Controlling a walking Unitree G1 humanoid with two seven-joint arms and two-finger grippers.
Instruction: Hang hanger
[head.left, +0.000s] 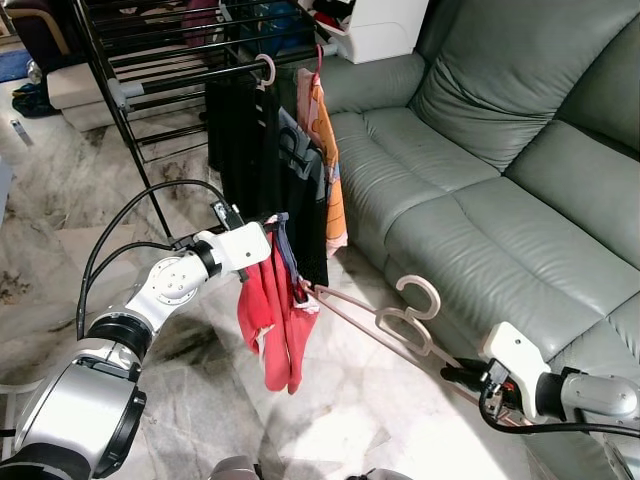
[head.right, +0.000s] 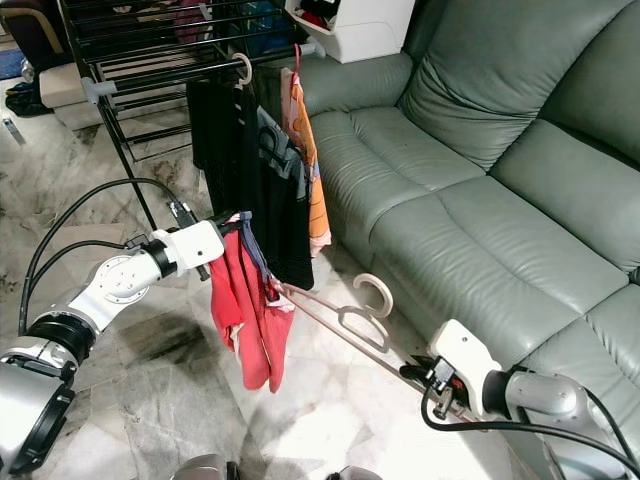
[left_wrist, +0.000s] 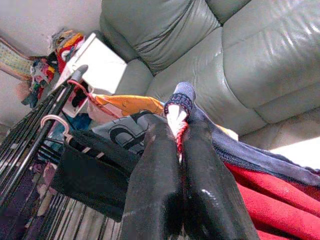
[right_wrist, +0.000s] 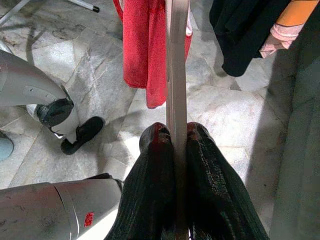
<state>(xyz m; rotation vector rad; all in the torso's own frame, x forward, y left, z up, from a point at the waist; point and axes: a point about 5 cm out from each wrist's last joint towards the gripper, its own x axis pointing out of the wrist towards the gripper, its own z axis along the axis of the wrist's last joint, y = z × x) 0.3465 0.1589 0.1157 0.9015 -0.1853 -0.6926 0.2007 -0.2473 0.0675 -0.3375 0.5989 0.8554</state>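
Right gripper (right_wrist: 174, 145): clenched on one end of the pale pink hanger (head.left: 385, 322), low down just in front of the sofa, the two black fingers (right_wrist: 150, 165) pressed flat against either side of the bar.
Hanger: stretched out from that grip toward the left arm, sloping gently up, its hook (head.left: 422, 291) standing above the bar; the far end reached into the red garment.
Left gripper (left_wrist: 180, 150): clamped on the navy-edged collar of the red garment (head.left: 272, 320), held up just beside the black clothes on the rack.
Red garment: hung limp below the left gripper, its lower edge clear of the floor, its near side touching the hanger's tip.
Drying rack (head.left: 150, 75): black rails behind the left arm, with black clothes (head.left: 250, 140) and an orange printed piece (head.left: 325, 150) already hanging from its end rail on their own hangers.
Sofa (head.left: 500, 160): grey-green leather, along the robot's right, close beside the hanging clothes.
Floor (head.left: 60, 220): veined marble tile, sunlit near the robot's feet.
White box (head.left: 385, 25): beyond the sofa arm, coloured clothes piled on it.
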